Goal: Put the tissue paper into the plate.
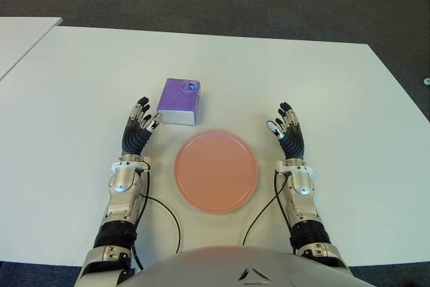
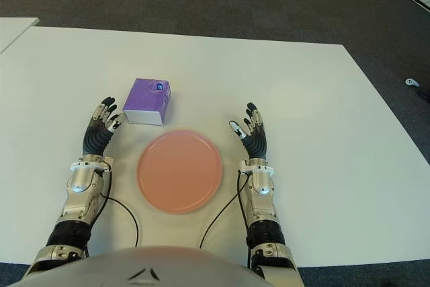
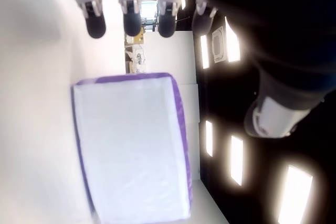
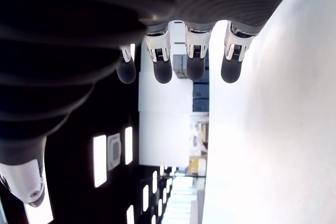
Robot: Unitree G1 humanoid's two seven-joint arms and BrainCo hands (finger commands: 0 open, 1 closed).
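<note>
- Tissue paper point(image 1: 179, 99): a purple-topped pack with white sides, lying on the white tabletop point(image 1: 349, 99) toward its far edge from the plate and just clear of the rim; held by neither hand.
- Plate point(image 1: 216, 171): orange-pink, round, nothing in it, midway between the two hands and nearer the tabletop's near edge.
- Progress: judged not begun; the grasp, the lift and the placing in the plate all remain.
- Left hand point(image 1: 140, 128): fingers extended and spread, grasping nothing; the pack lies just beyond the fingertips, on the plate side, close but apart.
- Right hand point(image 1: 287, 128): fingers straight, holding nothing, beside the plate toward the tabletop's right edge; well apart from the pack.
</note>
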